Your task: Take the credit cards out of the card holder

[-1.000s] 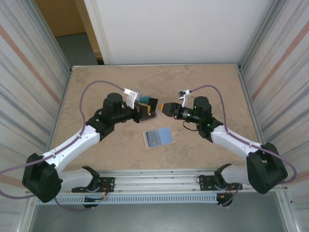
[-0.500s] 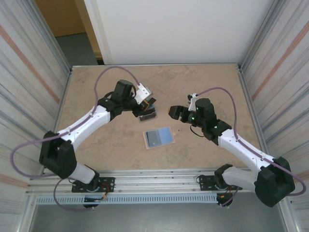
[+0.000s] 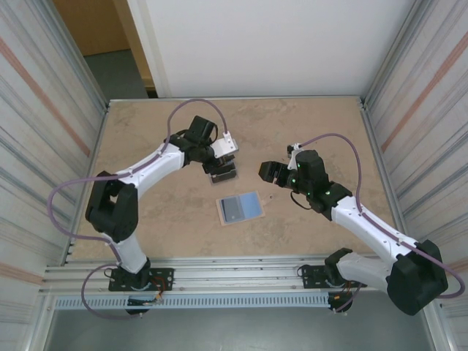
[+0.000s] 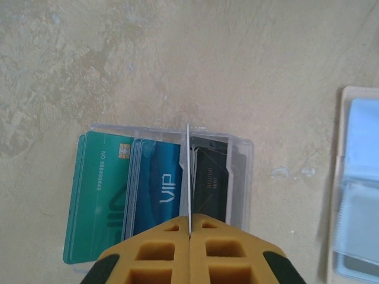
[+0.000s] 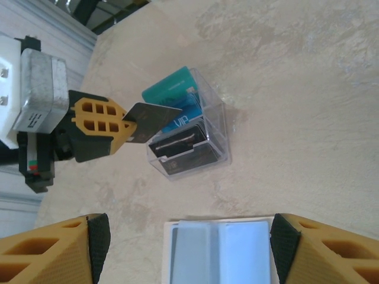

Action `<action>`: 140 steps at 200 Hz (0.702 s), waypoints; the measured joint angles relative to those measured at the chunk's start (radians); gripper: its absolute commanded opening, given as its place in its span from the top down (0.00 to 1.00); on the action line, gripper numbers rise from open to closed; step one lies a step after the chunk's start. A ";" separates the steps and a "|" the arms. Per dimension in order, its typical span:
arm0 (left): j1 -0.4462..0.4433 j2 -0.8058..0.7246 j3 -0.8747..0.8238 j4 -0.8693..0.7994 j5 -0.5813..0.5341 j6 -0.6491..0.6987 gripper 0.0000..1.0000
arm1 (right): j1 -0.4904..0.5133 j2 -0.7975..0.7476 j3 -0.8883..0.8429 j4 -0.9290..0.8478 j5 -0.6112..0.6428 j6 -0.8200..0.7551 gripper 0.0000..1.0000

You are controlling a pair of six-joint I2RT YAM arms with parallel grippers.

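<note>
**Held card is hanging straight over the tray**

In the overhead view, nearest the arm bases, the flat, tan, pale-blue-lined rectangular card holder is lying open on the mottled beige table. Its long axis is running roughly nine to three. Whether any pocket is holding a card cannot be told.

At about one o'clock from the holder the right gripper is hovering above the table. Its yellow fingers are spread wide with nothing between them.

Farther out, at about eleven o'clock from the holder, the shallow clear plastic tray is sitting with the thin teal, blue and dark plastic credit cards fanned inside it. The left gripper is hanging directly over that tray, fingers pressed together on a thin dark grey card. In its own wrist view the card is showing edge-on along the twelve-to-six line, above the seam between the blue and dark cards.

The coming move is probably turning on that alignment. With the card over the tray, it is calling for a lowering and a release, not sideways travel. The right gripper, at three o'clock from the tray, is the one nearer the holder.
</note>
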 measured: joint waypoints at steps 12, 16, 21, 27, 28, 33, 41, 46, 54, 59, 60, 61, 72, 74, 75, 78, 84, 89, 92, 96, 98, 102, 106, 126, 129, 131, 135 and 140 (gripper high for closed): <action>0.005 0.021 0.019 -0.018 0.000 0.017 1.00 | 0.000 0.000 0.000 -0.005 0.003 0.000 0.27; 0.005 0.027 0.024 -0.022 0.000 0.021 1.00 | 0.000 0.000 0.000 -0.006 0.003 0.000 0.27; 0.006 0.033 0.030 -0.028 0.000 0.027 1.00 | 0.000 0.000 0.000 -0.006 0.003 0.000 0.26; 0.006 0.039 0.035 -0.034 0.000 0.032 1.00 | 0.000 0.000 0.000 -0.006 0.003 0.000 0.26; 0.006 0.040 0.036 -0.035 0.000 0.034 1.00 | 0.000 0.000 0.000 -0.006 0.003 0.000 0.26; 0.006 0.043 0.039 -0.039 0.000 0.039 1.00 | 0.000 0.000 0.000 -0.005 0.004 0.000 0.26; 0.006 0.046 0.042 -0.048 0.001 0.044 1.00 | 0.000 0.000 0.000 -0.006 0.004 0.000 0.26; 0.006 0.047 0.043 -0.053 0.001 0.048 1.00 | 0.000 0.000 0.000 -0.006 0.004 0.000 0.26; 0.006 0.048 0.043 -0.058 0.003 0.053 1.00 | 0.000 0.000 0.000 -0.006 0.004 0.000 0.26; 0.006 0.048 0.043 -0.061 0.004 0.056 1.00 | 0.000 0.000 0.000 -0.006 0.004 0.000 0.26; 0.006 0.048 0.043 -0.063 0.005 0.057 1.00 | 0.000 0.000 0.000 -0.006 0.004 0.000 0.26; 0.006 0.048 0.043 -0.064 0.005 0.057 1.00 | 0.000 0.000 0.000 -0.006 0.004 0.000 0.26; 0.006 0.048 0.045 -0.074 0.005 0.061 1.00 | 0.000 0.000 0.000 -0.006 0.004 0.000 0.26; 0.006 0.048 0.045 -0.075 0.005 0.061 1.00 | 0.000 0.000 0.000 -0.006 0.004 0.000 0.26; 0.006 0.048 0.045 -0.076 0.005 0.061 1.00 | 0.000 0.000 0.000 -0.006 0.004 0.000 0.26; 0.006 0.048 0.045 -0.077 0.005 0.061 1.00 | 0.000 0.000 0.000 -0.006 0.004 0.000 0.26; 0.006 0.048 0.045 -0.079 0.005 0.061 1.00 | 0.000 0.000 0.000 -0.005 0.003 0.000 0.26; 0.006 0.048 0.045 -0.080 0.005 0.062 1.00 | 0.000 0.000 0.000 -0.005 0.003 0.000 0.26; 0.006 0.048 0.045 -0.080 0.005 0.062 1.00 | 0.000 0.000 0.000 -0.005 0.003 0.000 0.26; 0.006 0.048 0.045 -0.080 0.005 0.063 1.00 | 0.000 0.001 0.000 -0.005 0.003 0.000 0.26; 0.006 0.048 0.045 -0.080 0.005 0.063 1.00 | 0.000 0.001 0.000 -0.005 0.003 0.000 0.26; 0.006 0.048 0.045 -0.080 0.005 0.064 1.00 | 0.000 0.001 0.000 -0.005 0.003 0.000 0.26; 0.006 0.048 0.045 -0.080 0.005 0.064 1.00 | 0.000 0.002 0.000 -0.005 0.003 0.000 0.26; 0.006 0.048 0.045 -0.081 0.013 0.064 1.00 | 0.000 0.007 0.001 -0.005 0.003 0.000 0.26; 0.006 0.048 0.045 -0.081 0.016 0.064 1.00 | 0.000 0.009 0.001 -0.005 0.003 0.000 0.26; 0.006 0.048 0.045 -0.081 0.016 0.064 1.00 | 0.000 0.009 0.002 -0.005 0.003 0.000 0.26; 0.006 0.048 0.045 -0.082 0.018 0.064 1.00 | 0.000 0.011 0.002 -0.005 0.003 0.000 0.26; 0.006 0.048 0.045 -0.083 0.021 0.064 1.00 | 0.000 0.011 0.002 -0.005 0.003 0.000 0.26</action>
